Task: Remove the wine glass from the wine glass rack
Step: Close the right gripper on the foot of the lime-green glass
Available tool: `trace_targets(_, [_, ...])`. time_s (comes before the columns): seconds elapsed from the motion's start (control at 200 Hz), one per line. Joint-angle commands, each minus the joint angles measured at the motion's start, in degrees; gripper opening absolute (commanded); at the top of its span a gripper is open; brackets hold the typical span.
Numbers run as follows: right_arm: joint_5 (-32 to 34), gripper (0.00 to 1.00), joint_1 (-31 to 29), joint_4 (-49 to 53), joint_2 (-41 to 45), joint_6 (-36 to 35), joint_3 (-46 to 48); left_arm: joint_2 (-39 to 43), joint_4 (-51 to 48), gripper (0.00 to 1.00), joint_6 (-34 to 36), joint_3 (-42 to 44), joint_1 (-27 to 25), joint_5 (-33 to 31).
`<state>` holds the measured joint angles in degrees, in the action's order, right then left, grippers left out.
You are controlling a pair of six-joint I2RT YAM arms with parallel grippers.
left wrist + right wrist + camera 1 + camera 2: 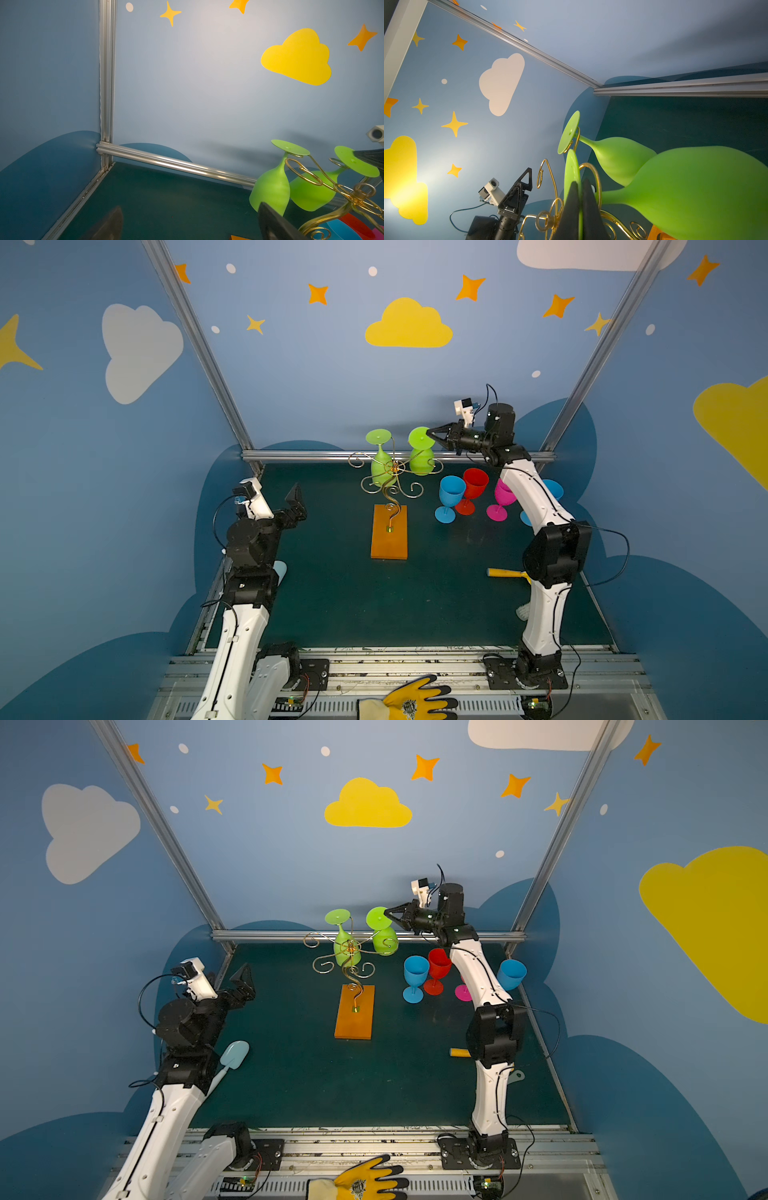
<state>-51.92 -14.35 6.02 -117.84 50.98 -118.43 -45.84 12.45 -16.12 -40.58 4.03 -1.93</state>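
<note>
Bimanual cell seen from above, with both wrist views. The wine glass rack (390, 485), a gold wire stand of scrolled arms on a wavy stem, rises from an orange-brown wooden base (389, 535) that lies on the dark green table mat (353, 605), about midway between the side edges and nearer the far edge. Two glasses hang upside down from its upper scrolls, close to the far edge.

The right gripper (430, 433) reaches in from the right at the height of the glass feet. Its jaws are pressed together on the round foot of the green wine glass (420, 462) on the rack's right side; the right wrist view shows the thin green foot (572, 172) sandwiched edge-on between the two black fingers (591, 209). This glass hangs tilted, its stem passing through a gold wire scroll — not lifted clear of the rack. The second green glass (382, 470) hangs just to its left, foot resting on another scroll, untouched.

The left gripper (296, 504) stands near the left edge of the mat, well apart from the rack, jaws spread wide and holding nothing.

Toward the far right corner, upright on the mat: a blue goblet (451, 493), a red goblet (473, 485), a pink goblet (503, 497) and, partly hidden by the right arm, another blue goblet (512, 973). A pale blue spatula (235, 1054) lies by the left edge — a yellow handle (503, 572) by the right. A yellow work glove (415, 699) rests on the front rail.
</note>
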Motion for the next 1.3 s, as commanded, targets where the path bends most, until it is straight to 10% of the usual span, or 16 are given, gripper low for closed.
trace_targets(0.0, [-1.56,0.00,-0.03,-2.40,3.62,-0.53,0.86,0.87,0.54,0.99,-0.24,0.73,0.21,-0.09])
trace_targets(1.291, [2.33,0.00,-5.98,0.81,-3.98,-1.70,-10.21,1.17,0.49,0.99,-0.18,0.71,0.28,-0.26])
